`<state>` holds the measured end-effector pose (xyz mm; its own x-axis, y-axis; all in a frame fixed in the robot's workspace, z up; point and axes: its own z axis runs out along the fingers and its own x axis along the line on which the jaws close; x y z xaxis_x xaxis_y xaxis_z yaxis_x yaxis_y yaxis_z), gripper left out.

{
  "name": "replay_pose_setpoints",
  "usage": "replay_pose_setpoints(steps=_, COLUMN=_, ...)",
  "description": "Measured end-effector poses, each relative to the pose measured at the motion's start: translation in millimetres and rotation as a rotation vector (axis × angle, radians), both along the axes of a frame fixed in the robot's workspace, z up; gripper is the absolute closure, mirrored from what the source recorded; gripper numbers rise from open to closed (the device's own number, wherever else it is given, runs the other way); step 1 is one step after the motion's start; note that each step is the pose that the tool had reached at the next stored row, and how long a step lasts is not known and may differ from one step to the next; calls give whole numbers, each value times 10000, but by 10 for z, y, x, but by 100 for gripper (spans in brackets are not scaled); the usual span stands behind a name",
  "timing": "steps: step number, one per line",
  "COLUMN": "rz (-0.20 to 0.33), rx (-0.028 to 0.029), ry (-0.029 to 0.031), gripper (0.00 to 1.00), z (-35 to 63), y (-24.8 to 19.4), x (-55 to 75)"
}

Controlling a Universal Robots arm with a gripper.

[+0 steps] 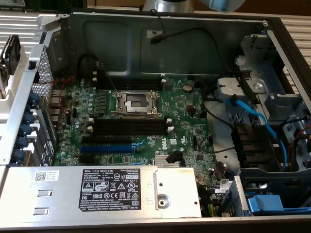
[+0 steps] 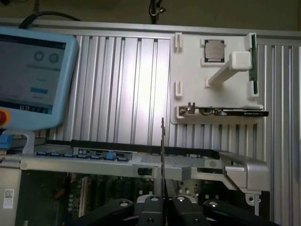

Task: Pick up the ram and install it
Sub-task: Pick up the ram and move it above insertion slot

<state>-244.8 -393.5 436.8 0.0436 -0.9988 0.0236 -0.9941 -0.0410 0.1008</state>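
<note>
Over case rim (image 2: 141,162): one claw (image 2: 163,203) clamped on one ram (image 2: 162,150), edge-on; one blue expansion slot (image 1: 107,147) on motherboard (image 1: 184,107).

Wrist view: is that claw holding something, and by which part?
Yes. The gripper is shut on the ram, seen edge-on as a thin strip, pinched at its near end; the rest sticks out free.

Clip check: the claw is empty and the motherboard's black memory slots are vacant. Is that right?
Not quite. The claw is not empty: the wrist view shows it shut on the ram, held upright and seen edge-on. The black memory slots are vacant, as you say.
</note>
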Motion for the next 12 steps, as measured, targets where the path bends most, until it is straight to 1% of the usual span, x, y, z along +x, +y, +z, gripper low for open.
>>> replay_pose_setpoints(steps=6, rz=0, rx=0, ry=-32, gripper=87, z=0, y=-1, x=161)
replay_pose_setpoints(steps=12, rz=0, rx=0, ry=-39, gripper=87, z=0, y=-2, x=364)
